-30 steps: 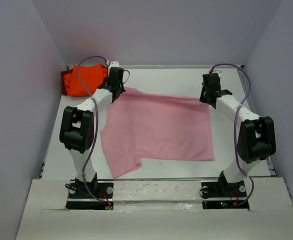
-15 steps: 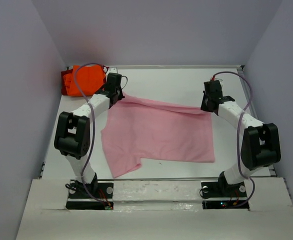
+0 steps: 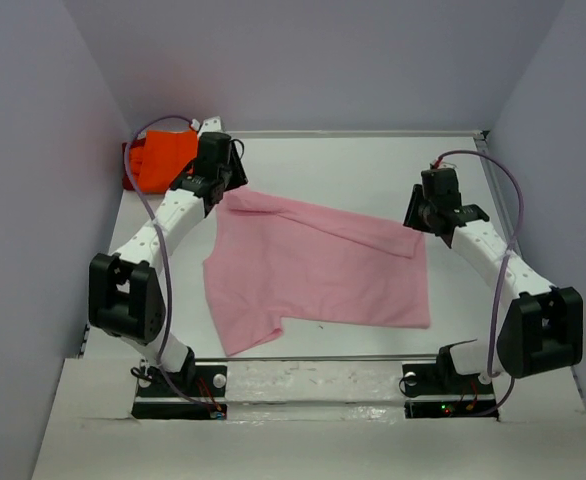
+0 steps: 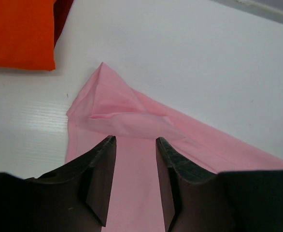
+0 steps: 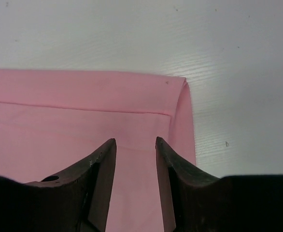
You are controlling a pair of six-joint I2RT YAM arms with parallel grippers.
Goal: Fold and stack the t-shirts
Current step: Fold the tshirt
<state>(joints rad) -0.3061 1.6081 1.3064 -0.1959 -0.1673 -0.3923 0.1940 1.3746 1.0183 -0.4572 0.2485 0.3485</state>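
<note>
A light pink t-shirt [image 3: 313, 270] lies spread on the white table, its far edge folded toward the near side as a narrow band. Folded orange t-shirts [image 3: 160, 160] sit at the far left corner. My left gripper [image 3: 220, 180] hovers over the shirt's far left corner [image 4: 103, 99], jaws open, only flat pink cloth between them [image 4: 135, 142]. My right gripper [image 3: 425, 218] is over the far right corner [image 5: 180, 104], jaws open as well, nothing pinched [image 5: 135, 144].
The white table [image 3: 333, 165] is walled by pale lilac panels on three sides. The orange pile [image 4: 18, 31] lies just left of the left gripper. One sleeve [image 3: 245, 330] points toward the near edge by the arm bases.
Both grippers carried the shirt's far edge toward the near side, laid it down as a fold, and opened. The arms have risen and stretched outward.
</note>
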